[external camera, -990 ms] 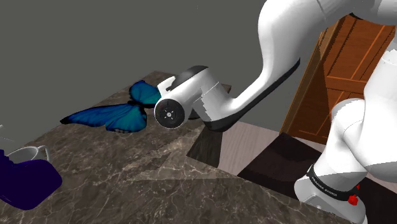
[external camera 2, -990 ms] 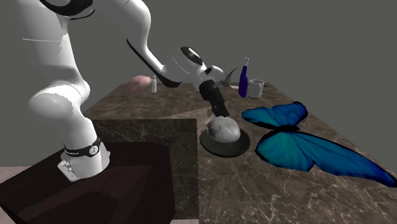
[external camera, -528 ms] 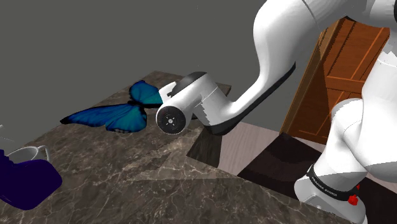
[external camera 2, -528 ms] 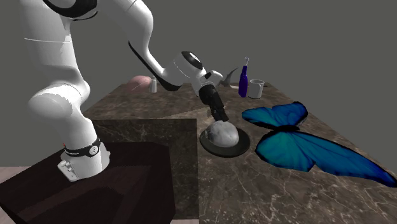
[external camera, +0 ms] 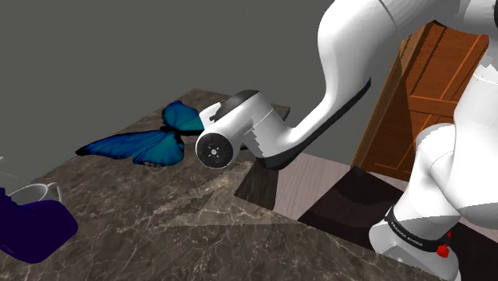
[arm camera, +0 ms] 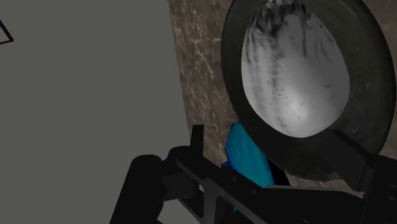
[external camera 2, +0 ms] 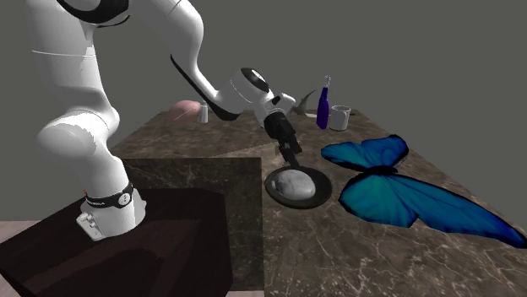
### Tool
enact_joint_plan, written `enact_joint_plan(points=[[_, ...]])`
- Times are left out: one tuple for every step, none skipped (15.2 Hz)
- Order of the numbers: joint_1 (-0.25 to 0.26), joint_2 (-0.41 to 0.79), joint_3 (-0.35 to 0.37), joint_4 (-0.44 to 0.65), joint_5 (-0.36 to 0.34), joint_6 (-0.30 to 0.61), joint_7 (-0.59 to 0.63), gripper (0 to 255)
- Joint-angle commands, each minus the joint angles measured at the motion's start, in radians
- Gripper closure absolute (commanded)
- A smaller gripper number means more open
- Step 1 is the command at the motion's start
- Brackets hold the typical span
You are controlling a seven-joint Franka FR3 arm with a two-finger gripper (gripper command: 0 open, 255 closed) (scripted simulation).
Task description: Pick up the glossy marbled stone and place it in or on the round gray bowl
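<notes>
Marbled counter point(external camera 2: 363, 249): one stone point(external camera 2: 293, 183), one bowl point(external camera 2: 297, 205)

I'm looking at a plain grey wall point(external camera: 96, 56) standing behind the dark marbled countertop point(external camera: 160, 231), with dim, even light lying over both. Off the countertop's edge a strip of pale floor point(external camera: 307, 180) is showing. A brown panelled wooden door point(external camera: 427, 88) is rising beyond it at the shoulder view's upper right.

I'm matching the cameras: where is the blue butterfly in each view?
Shoulder view: blue butterfly left of centre, beyond the arm.
Second exterior view: at the right, beside the bowl.
Wrist view: a blue sliver past the bowl's rim.
Shared landmark: the dark marbled counter under it.
</notes>
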Motion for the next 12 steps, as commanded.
enact_joint_plan(points=[[0.000, 0.000, 0.000, 0.000, 0.000, 0.000, 0.000, 0], [0.013, -0.014, 0.013, -0.003, 0.021, -0.021, -0.007, 0], [0.027, -0.027, 0.026, -0.004, 0.043, -0.042, -0.013, 0], [0.041, -0.040, 0.039, -0.004, 0.064, -0.064, -0.019, 0], [0.051, -0.049, 0.049, -0.003, 0.080, -0.081, -0.024, 0], [0.051, -0.049, 0.049, -0.003, 0.080, -0.081, -0.024, 0], [0.051, -0.049, 0.050, -0.004, 0.080, -0.081, -0.024, 0], [0.051, -0.049, 0.050, -0.003, 0.080, -0.081, -0.024, 0], [0.051, -0.049, 0.050, -0.003, 0.080, -0.081, -0.024, 0], [0.051, -0.049, 0.050, -0.003, 0.080, -0.081, -0.024, 0], [0.051, -0.049, 0.050, -0.003, 0.080, -0.081, -0.024, 0], [0.051, -0.049, 0.050, -0.003, 0.080, -0.081, -0.024, 0]])
